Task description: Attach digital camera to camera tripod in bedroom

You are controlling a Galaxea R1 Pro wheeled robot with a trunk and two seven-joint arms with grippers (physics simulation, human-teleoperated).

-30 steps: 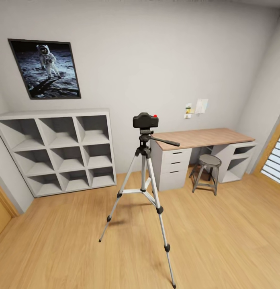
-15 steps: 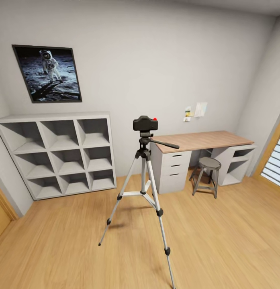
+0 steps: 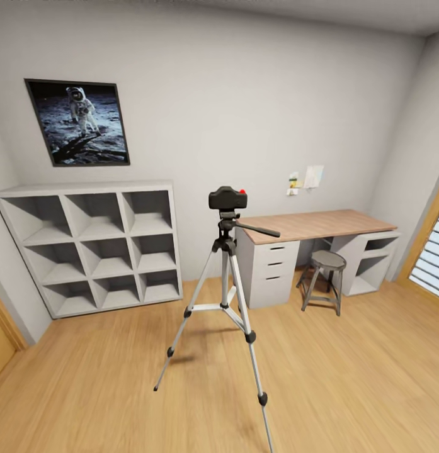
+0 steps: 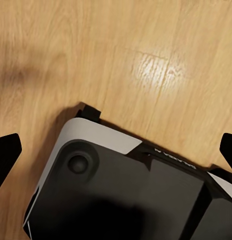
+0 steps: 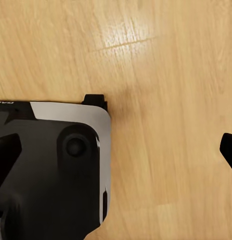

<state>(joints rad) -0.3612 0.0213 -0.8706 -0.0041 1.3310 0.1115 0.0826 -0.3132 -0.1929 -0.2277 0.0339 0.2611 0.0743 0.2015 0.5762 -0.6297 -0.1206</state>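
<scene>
The small black digital camera (image 3: 228,197) with its red button is seated on the black pan head of the silver-legged camera tripod (image 3: 225,306), stood mid-floor on light wood planks (image 3: 345,377). Both grippers' fingertips are spread wide apart, nothing held.

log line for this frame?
digital camera: on camera tripod head | left tool: open, empty | right tool: open, empty

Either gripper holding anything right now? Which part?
Nothing held. Both wrist views show jaws spread wide over bare floor and the robot base. The digital camera sits atop the camera tripod.
</scene>
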